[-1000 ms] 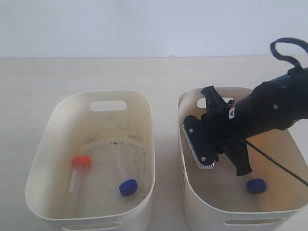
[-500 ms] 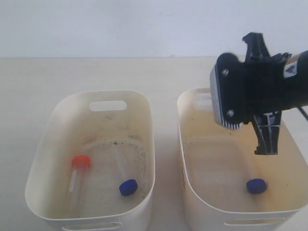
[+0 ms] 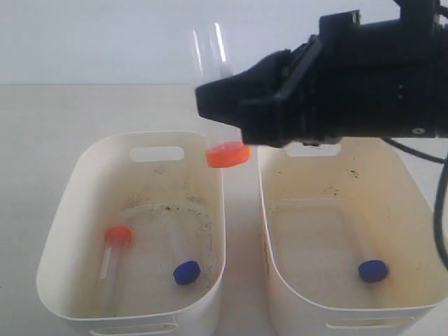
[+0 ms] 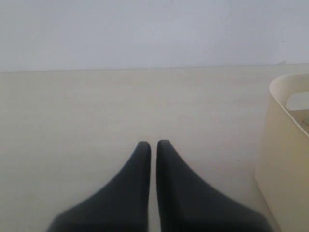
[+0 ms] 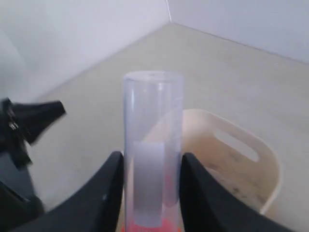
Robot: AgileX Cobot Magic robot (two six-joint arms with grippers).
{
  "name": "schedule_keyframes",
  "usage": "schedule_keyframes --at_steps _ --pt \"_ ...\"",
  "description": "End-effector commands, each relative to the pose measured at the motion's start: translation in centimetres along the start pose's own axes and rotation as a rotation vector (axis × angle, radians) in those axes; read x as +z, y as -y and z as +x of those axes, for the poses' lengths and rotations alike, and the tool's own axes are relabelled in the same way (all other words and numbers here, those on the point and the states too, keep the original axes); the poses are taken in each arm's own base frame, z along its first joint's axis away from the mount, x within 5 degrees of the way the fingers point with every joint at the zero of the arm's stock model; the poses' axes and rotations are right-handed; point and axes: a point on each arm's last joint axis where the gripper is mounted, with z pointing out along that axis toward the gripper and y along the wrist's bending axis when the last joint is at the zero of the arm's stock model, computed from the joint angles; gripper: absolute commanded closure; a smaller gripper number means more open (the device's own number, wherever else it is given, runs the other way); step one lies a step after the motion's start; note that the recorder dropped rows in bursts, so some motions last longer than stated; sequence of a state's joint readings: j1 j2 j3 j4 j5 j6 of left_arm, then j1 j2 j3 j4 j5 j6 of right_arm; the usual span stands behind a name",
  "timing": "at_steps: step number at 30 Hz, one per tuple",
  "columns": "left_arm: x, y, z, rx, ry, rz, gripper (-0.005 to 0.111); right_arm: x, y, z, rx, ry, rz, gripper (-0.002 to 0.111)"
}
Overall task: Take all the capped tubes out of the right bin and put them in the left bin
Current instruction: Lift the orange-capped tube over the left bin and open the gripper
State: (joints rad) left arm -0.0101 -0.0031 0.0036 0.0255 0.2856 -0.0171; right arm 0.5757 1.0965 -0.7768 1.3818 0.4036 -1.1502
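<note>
1. Right now the left bin [image 3: 63, 231] is your target, and the danger is at its 2 o'clock corner. The held tube [image 3: 213, 70] shows over that rim, not over the floor. If you release it there, it may strike the rim and bounce onto the table [image 3: 42, 112].
2. The right bin [image 3: 420, 210] stands at 3 o'clock of the left one, with their rims just beside each other, so a glancing drop could fall back in.
3. Your right gripper [image 5: 150, 193] is clamped on the held tube's clear wall, one finger on either side. That wall looks slick, and a jolt could let the tube slide out early.
4. Your left gripper [image 4: 153, 159] is closed on nothing, over bare table, and poses no hazard.
5. The held tube hangs orange cap down, so the cap would land first and may skid.
6. The last blue tube [image 3: 372, 270] lies at 5 o'clock in the right bin, near the wall, where your fingers could catch the side.
</note>
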Motion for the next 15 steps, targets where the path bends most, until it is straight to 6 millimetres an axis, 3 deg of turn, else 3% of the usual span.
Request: schedule_keyframes --at_steps 1,7,10,15 --pt "0.0 0.0 -0.2 -0.015 0.009 0.002 0.102 2.1 -0.8 0.4 0.250 0.022 -0.030 0.108" --pt "0.0 0.0 -0.2 -0.015 0.009 0.002 0.102 6.0 -0.2 3.2 0.385 -0.087 0.071 0.108" --pt "0.0 0.0 -0.2 -0.015 0.009 0.002 0.102 7.4 -0.3 3.9 0.374 -0.122 0.099 0.107" --pt "0.0 0.0 -0.2 -0.015 0.009 0.002 0.102 9.9 -0.2 4.7 0.397 -0.171 0.111 0.083"
